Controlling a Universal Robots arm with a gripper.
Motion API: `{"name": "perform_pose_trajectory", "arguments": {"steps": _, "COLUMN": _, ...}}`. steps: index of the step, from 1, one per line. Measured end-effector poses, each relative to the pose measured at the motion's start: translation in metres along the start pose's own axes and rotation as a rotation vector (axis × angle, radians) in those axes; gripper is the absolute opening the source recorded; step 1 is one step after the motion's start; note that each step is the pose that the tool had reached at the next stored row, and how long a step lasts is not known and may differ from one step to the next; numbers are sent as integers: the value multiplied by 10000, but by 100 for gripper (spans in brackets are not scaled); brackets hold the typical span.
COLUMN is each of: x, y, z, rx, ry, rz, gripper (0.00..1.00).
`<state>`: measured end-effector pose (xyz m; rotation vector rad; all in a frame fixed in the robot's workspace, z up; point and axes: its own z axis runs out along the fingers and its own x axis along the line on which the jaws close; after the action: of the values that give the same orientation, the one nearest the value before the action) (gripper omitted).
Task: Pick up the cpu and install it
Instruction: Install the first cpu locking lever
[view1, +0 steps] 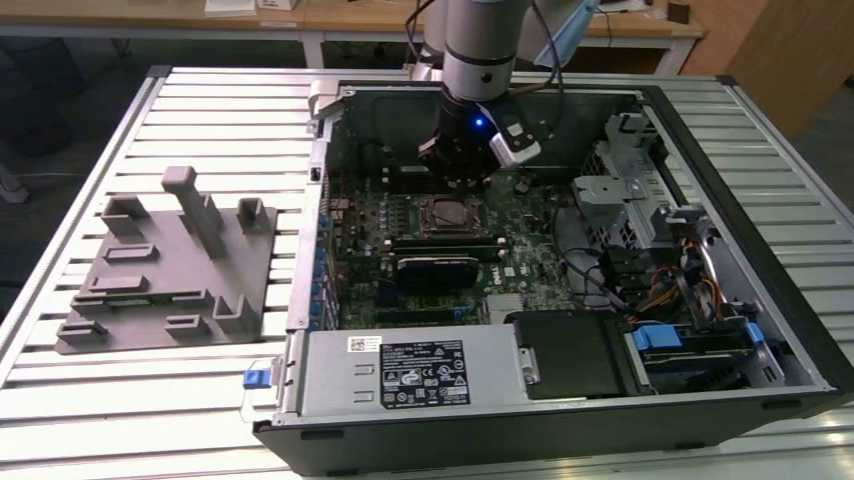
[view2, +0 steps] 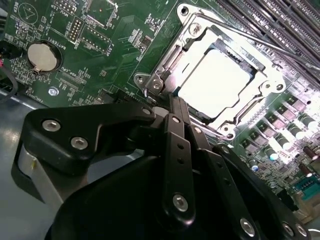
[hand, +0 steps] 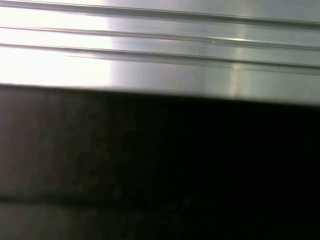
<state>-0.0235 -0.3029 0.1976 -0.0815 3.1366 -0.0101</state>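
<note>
The cpu (view2: 216, 86) sits inside the socket (view2: 272, 80) on the board (view2: 115, 40). The gripper (view2: 172, 107) hangs just beside it, claw pinched narrow, holding nothing. Any bump now could skew the chip and bend pins.

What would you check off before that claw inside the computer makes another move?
1. CPU seated in the socket: ok. Its silvery top lies flat inside the metal socket frame in the second wrist view.
2. Claw free of the CPU: ok. Its tips come together beside the socket frame's corner, holding nothing.
3. Claw positioned over the motherboard: ok. In the exterior view the arm reaches down into the open computer case, just behind the socket.
4. Socket frame latched down: cannot tell.
5. Grey moulded tray out of the way: ok. It sits on the slatted table, at the exterior view's left of the case.
</note>
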Motion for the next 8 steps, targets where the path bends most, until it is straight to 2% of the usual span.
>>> {"name": "perform_pose_trajectory", "arguments": {"steps": 2, "x": 0, "y": -1, "z": 2, "rx": -8, "ry": 1, "rz": 1, "gripper": 11}}
{"name": "perform_pose_trajectory", "arguments": {"steps": 3, "x": -1, "y": 0, "z": 3, "rx": -58, "ry": -3, "rz": -1, "gripper": 11}}
{"name": "perform_pose_trajectory", "arguments": {"steps": 5, "x": -2, "y": 2, "z": 5, "rx": -226, "ry": -13, "rz": -3, "gripper": 11}}
{"name": "perform_pose_trajectory", "arguments": {"steps": 8, "x": -4, "y": 4, "z": 8, "rx": -534, "ry": -34, "rz": -7, "gripper": 11}}
